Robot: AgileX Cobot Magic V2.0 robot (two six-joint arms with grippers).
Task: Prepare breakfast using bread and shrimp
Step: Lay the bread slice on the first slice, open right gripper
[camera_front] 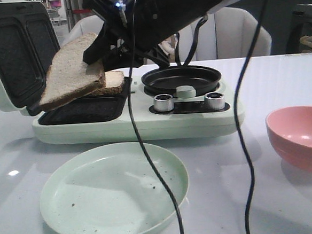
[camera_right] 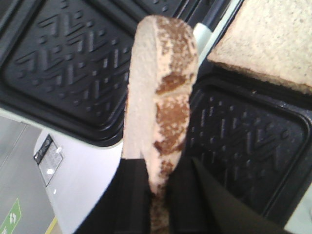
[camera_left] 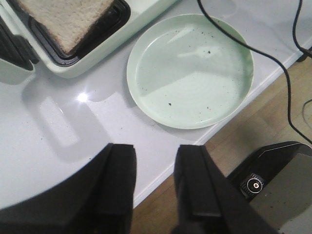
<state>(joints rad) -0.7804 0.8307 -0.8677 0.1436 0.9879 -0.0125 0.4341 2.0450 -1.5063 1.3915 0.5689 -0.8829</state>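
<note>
Taking the maker (camera_front: 138, 126) as my landmark and working from near to far: in front of it sits the green plate (camera_front: 114, 191), bare but for crumbs, and off to its right a pink bowl (camera_front: 302, 134). My left gripper (camera_left: 153, 180) hangs over the table edge on the near side of the plate, fingers parted with nothing between them.

Over the maker's left tray (camera_front: 83, 110), my right gripper (camera_right: 158, 192) is pinched tight on one corner of a bread slice (camera_front: 70, 72). That slice tilts steeply, its low edge nearly down at the tray's left side. The second slice (camera_front: 110, 81) lies at the back right of that same tray. I see no shrimp anywhere.

To finish well, I'd judge I should lower the raised end until the slice lies flat inside the tray walls, square with them, then let go only once it is supported. Releasing while tilted risks it flopping against the open lid (camera_front: 15, 52) or landing askew on the other slice. Behind the knobs (camera_front: 163, 102), the round pan (camera_front: 181, 79) sits bare.
</note>
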